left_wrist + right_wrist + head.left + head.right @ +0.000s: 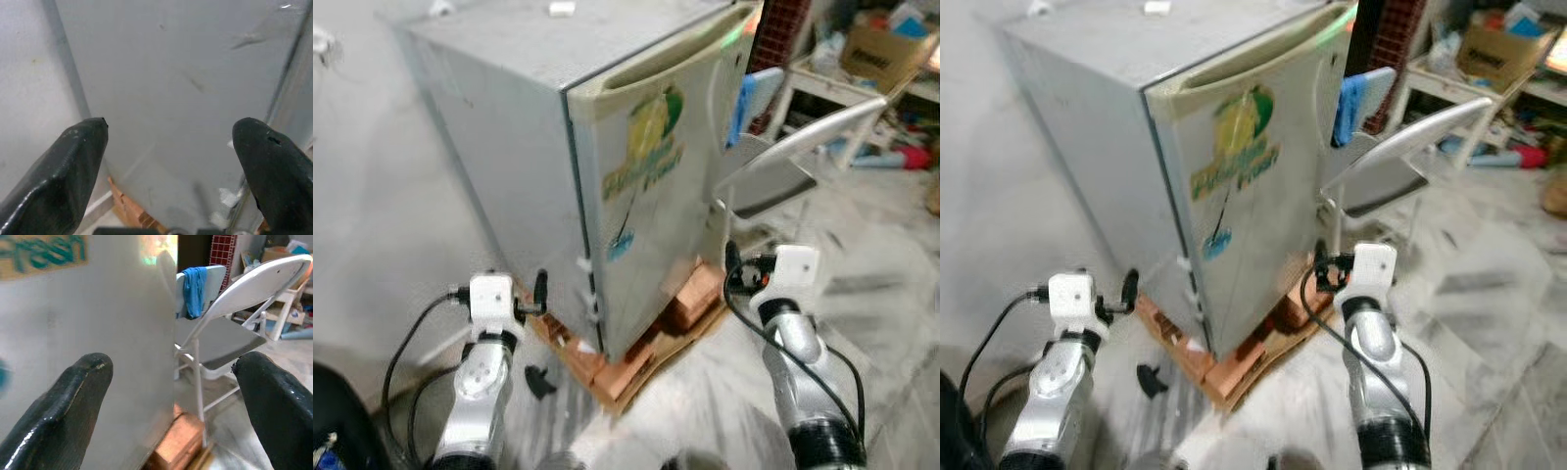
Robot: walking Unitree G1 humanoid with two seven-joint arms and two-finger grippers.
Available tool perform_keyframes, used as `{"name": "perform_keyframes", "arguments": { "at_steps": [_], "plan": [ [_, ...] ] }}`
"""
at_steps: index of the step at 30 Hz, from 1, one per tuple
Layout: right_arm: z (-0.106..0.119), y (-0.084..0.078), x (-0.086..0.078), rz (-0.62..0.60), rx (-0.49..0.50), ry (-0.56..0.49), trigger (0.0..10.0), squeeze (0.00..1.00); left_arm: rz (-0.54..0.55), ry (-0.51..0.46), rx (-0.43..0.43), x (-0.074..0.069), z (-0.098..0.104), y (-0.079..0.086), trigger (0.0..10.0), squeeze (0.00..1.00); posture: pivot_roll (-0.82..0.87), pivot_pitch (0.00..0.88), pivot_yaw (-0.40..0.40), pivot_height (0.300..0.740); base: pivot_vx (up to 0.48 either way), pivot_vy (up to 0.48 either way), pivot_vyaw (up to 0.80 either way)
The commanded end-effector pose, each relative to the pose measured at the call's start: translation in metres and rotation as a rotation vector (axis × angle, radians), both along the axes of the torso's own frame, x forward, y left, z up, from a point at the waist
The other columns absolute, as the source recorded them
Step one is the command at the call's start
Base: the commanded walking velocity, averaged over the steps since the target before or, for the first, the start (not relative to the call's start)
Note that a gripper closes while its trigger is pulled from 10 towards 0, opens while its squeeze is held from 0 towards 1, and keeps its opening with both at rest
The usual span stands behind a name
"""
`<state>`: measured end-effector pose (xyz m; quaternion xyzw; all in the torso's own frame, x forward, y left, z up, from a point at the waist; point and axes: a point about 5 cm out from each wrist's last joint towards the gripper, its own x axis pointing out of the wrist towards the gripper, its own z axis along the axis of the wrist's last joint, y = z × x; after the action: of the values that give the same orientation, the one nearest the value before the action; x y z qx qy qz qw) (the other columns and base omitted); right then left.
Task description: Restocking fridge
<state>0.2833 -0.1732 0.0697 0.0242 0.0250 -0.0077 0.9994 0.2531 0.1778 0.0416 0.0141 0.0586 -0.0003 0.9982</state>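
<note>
- Standing front & center, small grey fridge [519,147] w/ door shut, seen from a front corner; cream handle strip along door top, yellow-green fruit sticker [651,147] w/ "Fresh" lettering on door.
- Fridge is sitting raised on bricks [690,294] & a flat sheet of cardboard [641,377] on pale floor.
- Left gripper [168,142] is hovering low by fridge's left side wall, near bottom corner; fingers [58,171] are spread wide, holding nothing, not touching fridge.
- Right gripper [173,391] is hovering low at door's right edge, pointing at the gap btwn door & folding chair [773,166]; fingers [63,401] wide apart, empty.
- White folding chair is standing just beside fridge on robot's right, seat facing away from door; blue cloth [194,289] is hanging over a 2nd pale chair back behind it.
- Both silver arms are reaching fwd from bottom of head views, black cables looping off each wrist.
- White table [832,88] w/ cardboard box [881,49] & clutter is sitting far right in bkgd, well apart from fridge.
- Small white item [562,9] is lying on fridge top near back; too blurry to ID.
- Small black bit [540,382] is lying on floor near left arm; can't tell what.
</note>
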Motion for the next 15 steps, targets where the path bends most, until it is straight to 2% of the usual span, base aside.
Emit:
{"name": "perform_keyframes", "arguments": {
  "at_steps": [1, 6, 12, 15],
  "plan": [
    [0.005, -0.005, 0.002, -0.014, -0.016, -0.016, 10.0, 0.0, -0.027, -0.001, -0.016, 0.002, 0.001, -0.005, 10.0, 0.0, -0.04, 0.0, 0.035, 0.74, 0.0, 0.0, -0.8],
    [0.007, -0.006, 0.003, -0.017, -0.02, -0.021, 10.0, 0.0, -0.055, -0.002, -0.026, 0.004, 0.002, -0.008, 10.0, 0.0, -0.04, 0.0, 0.035, 0.74, 0.0, 0.0, -0.8],
    [0.01, -0.005, 0.003, -0.015, -0.026, -0.032, 10.0, 0.0, -0.069, -0.022, -0.04, 0.017, 0.009, -0.009, 10.0, 0.0, -0.05, 0.006, 0.035, 0.74, 0.0, 0.0, -0.8],
    [0.013, -0.005, 0.001, -0.009, -0.034, -0.042, 10.0, 0.0, -0.076, -0.027, -0.058, 0.025, 0.012, -0.009, 10.0, 0.0, -0.05, 0.015, 0.036, 0.74, 0.0, 0.0, 0.0]
  ]
}}
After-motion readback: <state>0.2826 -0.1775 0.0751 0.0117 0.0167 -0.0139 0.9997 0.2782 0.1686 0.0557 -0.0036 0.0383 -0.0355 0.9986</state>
